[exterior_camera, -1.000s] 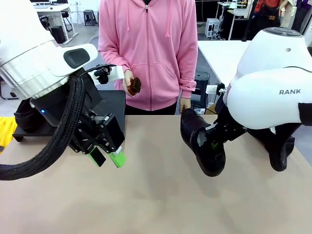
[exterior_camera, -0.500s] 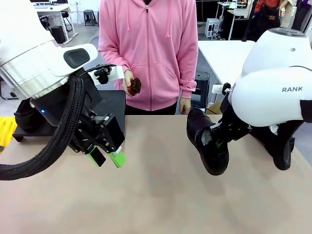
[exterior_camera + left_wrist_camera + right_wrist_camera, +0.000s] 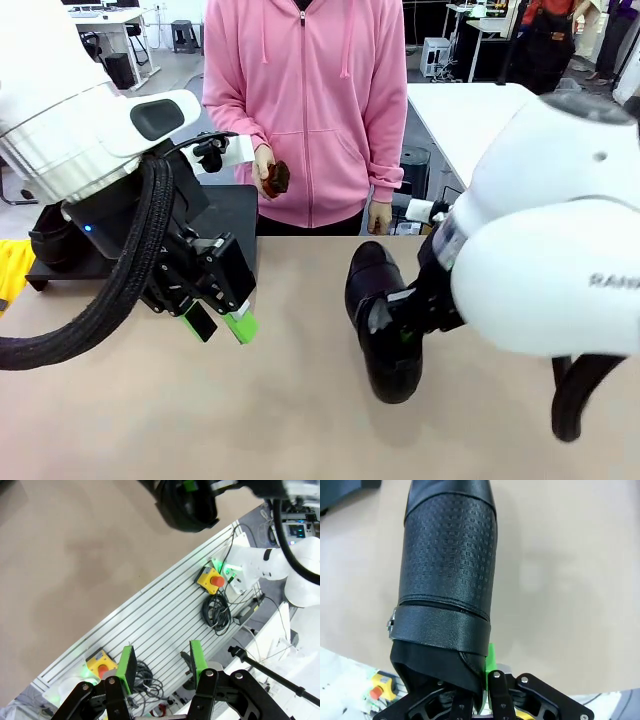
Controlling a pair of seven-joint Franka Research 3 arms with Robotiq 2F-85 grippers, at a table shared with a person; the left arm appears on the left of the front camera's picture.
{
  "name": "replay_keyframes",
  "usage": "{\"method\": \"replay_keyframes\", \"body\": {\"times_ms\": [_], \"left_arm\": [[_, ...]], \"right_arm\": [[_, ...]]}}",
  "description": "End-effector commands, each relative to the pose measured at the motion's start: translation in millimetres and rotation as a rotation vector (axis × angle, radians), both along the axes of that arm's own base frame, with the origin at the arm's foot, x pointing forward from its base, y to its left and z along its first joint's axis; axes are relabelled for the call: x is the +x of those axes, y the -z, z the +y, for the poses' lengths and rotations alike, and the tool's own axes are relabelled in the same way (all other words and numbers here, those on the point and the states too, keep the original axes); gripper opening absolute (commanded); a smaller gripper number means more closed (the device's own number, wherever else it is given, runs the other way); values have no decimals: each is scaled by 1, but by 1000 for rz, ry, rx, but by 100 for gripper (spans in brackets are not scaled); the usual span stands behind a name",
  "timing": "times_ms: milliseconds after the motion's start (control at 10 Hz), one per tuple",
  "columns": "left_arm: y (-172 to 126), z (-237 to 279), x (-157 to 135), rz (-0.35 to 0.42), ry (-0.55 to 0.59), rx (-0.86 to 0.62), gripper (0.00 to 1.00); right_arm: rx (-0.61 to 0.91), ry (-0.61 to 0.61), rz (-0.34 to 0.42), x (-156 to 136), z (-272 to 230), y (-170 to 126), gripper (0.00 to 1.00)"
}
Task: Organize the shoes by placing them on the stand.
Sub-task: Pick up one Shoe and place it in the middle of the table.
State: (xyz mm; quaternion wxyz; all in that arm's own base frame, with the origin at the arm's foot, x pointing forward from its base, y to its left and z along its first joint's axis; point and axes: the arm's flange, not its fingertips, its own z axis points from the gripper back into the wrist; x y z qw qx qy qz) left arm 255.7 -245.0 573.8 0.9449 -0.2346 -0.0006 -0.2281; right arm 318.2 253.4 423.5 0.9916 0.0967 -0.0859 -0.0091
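Low over the counter (image 3: 300, 430), the right end effector (image 3: 405, 325) was closed on the heel end of one shoe (image 3: 375, 280), sole down and not yet placed. The left end effector (image 3: 222, 325) hung half open and empty. Farther back, the stand (image 3: 235, 215) seemingly carried another shoe (image 3: 50, 240), so I judge that most of the work was done.

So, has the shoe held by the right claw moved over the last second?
Yes. The shoe has shifted toward the robot's left and away from the far edge of the table, nearer the camera.
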Motion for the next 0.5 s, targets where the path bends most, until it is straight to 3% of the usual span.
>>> {"method": "replay_keyframes", "body": {"times_ms": [0, 400], "left_arm": [[-2, 0, -2, 9, 0, -16, 57], [-2, 0, -2, 9, 0, -16, 57]], "right_arm": [[53, 6, 7, 21, 31, 31, 0], [49, -22, -1, 44, 60, 50, 0]]}}
